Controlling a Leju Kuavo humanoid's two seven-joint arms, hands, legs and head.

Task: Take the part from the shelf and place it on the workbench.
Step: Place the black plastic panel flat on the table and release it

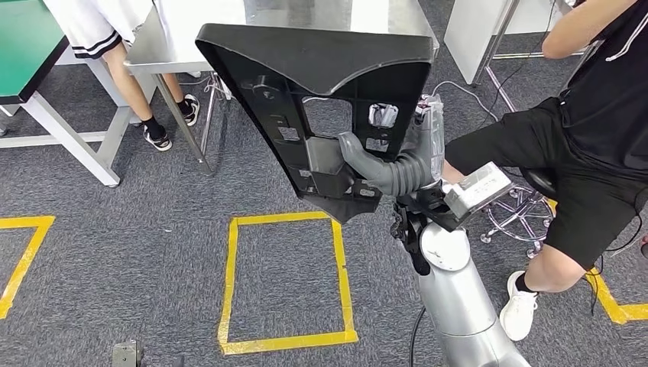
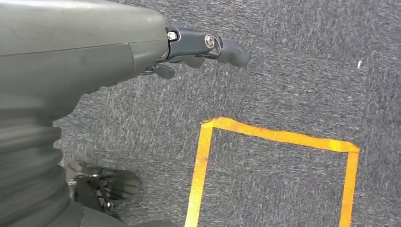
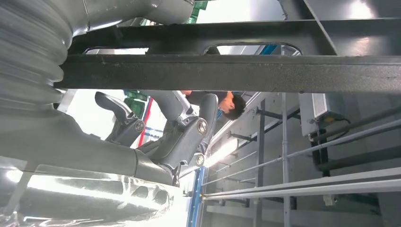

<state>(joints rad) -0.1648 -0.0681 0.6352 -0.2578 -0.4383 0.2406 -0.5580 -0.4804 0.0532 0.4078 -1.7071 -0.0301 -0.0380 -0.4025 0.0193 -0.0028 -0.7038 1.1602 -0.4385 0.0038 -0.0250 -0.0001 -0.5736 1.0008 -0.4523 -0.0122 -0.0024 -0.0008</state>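
My right hand (image 1: 374, 164) holds the part (image 1: 321, 92), a large black moulded plastic panel, up in the air in front of the camera, above grey carpet marked with a yellow tape square (image 1: 284, 283). The panel's long axis runs roughly top to bottom in my head view: its wide, curved end sits highest and farthest from me, next to the edge of the steel workbench (image 1: 252, 34), and it narrows to a blunt tip (image 1: 344, 210) pointing down toward the floor. Its ribbed inner face, with rectangular cut-outs, is turned toward me.

The grey thumb (image 1: 359, 157) lies across that inner face near the narrow end, beside the cut-outs, while the other fingers pass behind the panel where I cannot see them from the head. In the right wrist view a dark bar of the part (image 3: 236, 71) crosses the frame just above the darker fingers (image 3: 189, 132), which are bent; whether they touch it there I cannot tell.

My left hand (image 2: 198, 47) hangs over the carpet with nothing in it, its dark fingers loosely bent.

A person in black shorts (image 1: 581, 153) sits on a stool at my right; another person's legs (image 1: 134, 92) stand by the workbench, near a green-topped table (image 1: 23, 46).
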